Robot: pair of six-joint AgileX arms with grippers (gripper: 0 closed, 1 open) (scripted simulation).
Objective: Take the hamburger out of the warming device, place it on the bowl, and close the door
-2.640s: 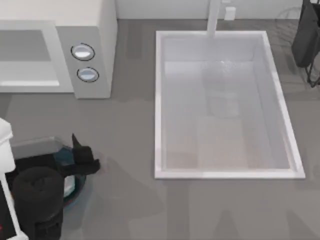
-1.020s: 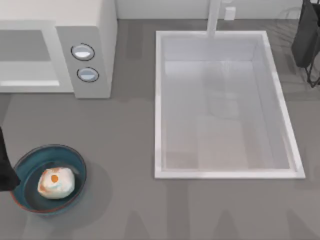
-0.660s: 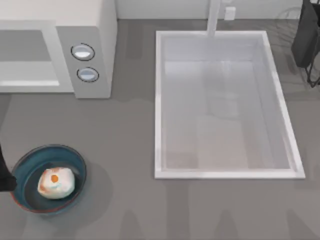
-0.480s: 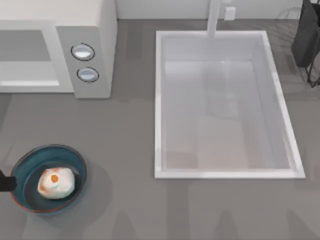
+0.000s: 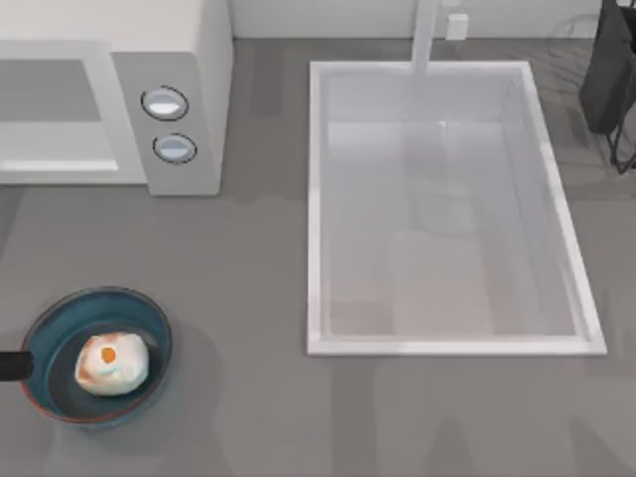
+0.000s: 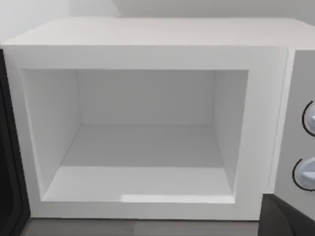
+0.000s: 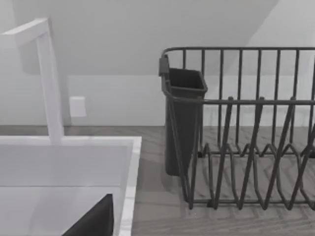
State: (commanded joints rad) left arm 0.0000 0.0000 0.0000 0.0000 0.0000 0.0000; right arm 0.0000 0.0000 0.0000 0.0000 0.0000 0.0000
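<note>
1 hamburger (image 5: 111,364) sits in bowl (image 5: 45,338); warming device (image 6: 147,49) cavity empty.

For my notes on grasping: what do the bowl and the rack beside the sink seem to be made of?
The bowl looks like glazed ceramic: teal-blue surface, thin reddish-brown rim, though the look leaves plastic possible. The rack appears to be dark coated metal wire: thin bent rods, matte finish. Its dark cup looks like plastic.
</note>
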